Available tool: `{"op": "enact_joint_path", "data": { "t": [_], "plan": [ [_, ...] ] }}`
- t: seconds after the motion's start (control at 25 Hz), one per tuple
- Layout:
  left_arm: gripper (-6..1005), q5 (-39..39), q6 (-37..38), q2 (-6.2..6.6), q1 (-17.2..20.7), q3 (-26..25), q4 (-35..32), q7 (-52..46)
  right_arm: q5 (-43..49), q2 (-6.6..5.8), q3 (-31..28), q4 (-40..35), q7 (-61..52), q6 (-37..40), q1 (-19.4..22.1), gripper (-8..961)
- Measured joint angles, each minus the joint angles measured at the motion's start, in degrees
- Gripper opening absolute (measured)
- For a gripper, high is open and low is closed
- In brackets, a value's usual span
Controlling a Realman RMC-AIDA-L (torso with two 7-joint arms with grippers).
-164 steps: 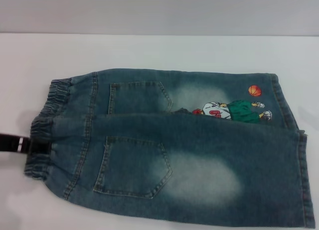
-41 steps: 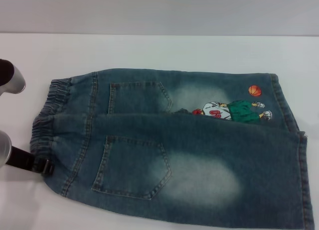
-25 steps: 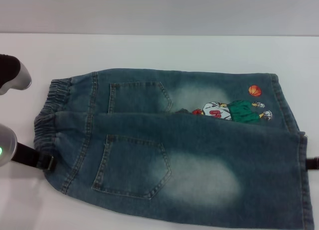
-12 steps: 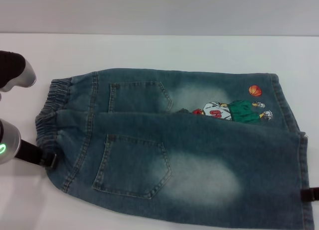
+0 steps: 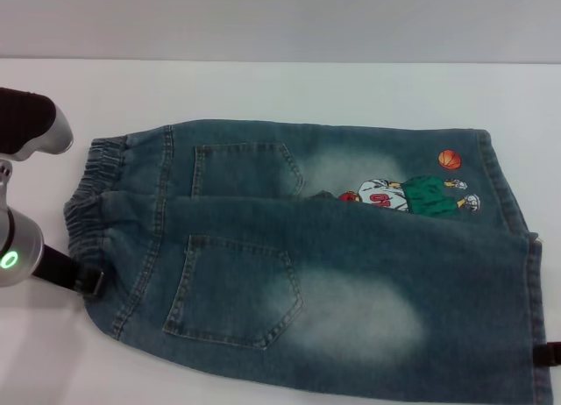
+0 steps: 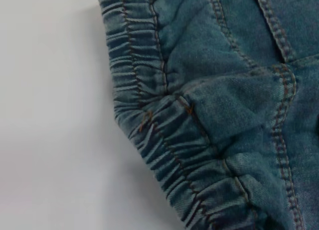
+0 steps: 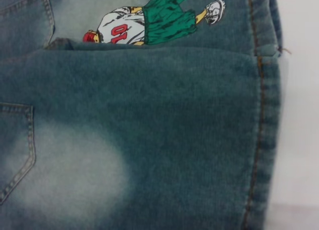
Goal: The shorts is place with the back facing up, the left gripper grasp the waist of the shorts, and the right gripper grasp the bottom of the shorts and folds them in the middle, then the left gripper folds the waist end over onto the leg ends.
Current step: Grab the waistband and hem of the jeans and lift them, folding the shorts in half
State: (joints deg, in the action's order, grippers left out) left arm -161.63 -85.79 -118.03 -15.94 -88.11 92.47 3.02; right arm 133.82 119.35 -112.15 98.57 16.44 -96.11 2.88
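The blue-green denim shorts (image 5: 307, 247) lie flat, back pockets up, across the white table (image 5: 263, 89). Their puckered waist (image 5: 88, 195) is at the left and the leg hems (image 5: 533, 317) at the right. The left gripper (image 5: 88, 280) touches the near corner of the waist, its silver arm (image 5: 13, 252) showing a green light. The left wrist view holds the elastic waist (image 6: 149, 115) and the denim beside it. The right gripper (image 5: 550, 354) shows as a black tip beside the near leg hem. The right wrist view looks at that hem (image 7: 261, 130) and the cartoon print (image 7: 154, 18).
A black and silver part of the left arm (image 5: 31, 124) hangs over the table at the far left. Bare white table lies beyond the shorts and to their left. The shorts run past the near edge of the head view.
The left gripper has slid right along with the near corner of the waist. The right gripper's black tip has moved nearer along the right edge beside the hem.
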Motion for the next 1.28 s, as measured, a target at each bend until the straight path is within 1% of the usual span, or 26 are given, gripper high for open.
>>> {"op": "enact_joint_path", "data": {
  "t": [0.36, 0.68, 0.92, 1.28],
  "plan": [
    [236, 0.00, 0.19, 0.00, -0.66, -0.51, -0.55, 0.02, -0.24, 0.09, 1.26, -0.27, -1.42, -0.11, 0.69, 686],
    [236, 0.00, 0.29, 0.00, -1.61, -0.50, -1.49, -0.16, -0.36, 0.05, 1.41, 0.41, -2.59, -1.96, 0.90, 684],
    [235, 0.00, 0.37, 0.00, -2.40, -0.48, -2.59, -0.10, -0.41, -0.05, 2.60, -0.63, -2.61, -1.76, 0.90, 684],
    [235, 0.00, 0.16, 0.00, -2.88, -0.48, -2.82, -0.01, 0.02, -0.18, 2.56, -1.34, -2.76, -1.46, 0.95, 685]
  ]
}}
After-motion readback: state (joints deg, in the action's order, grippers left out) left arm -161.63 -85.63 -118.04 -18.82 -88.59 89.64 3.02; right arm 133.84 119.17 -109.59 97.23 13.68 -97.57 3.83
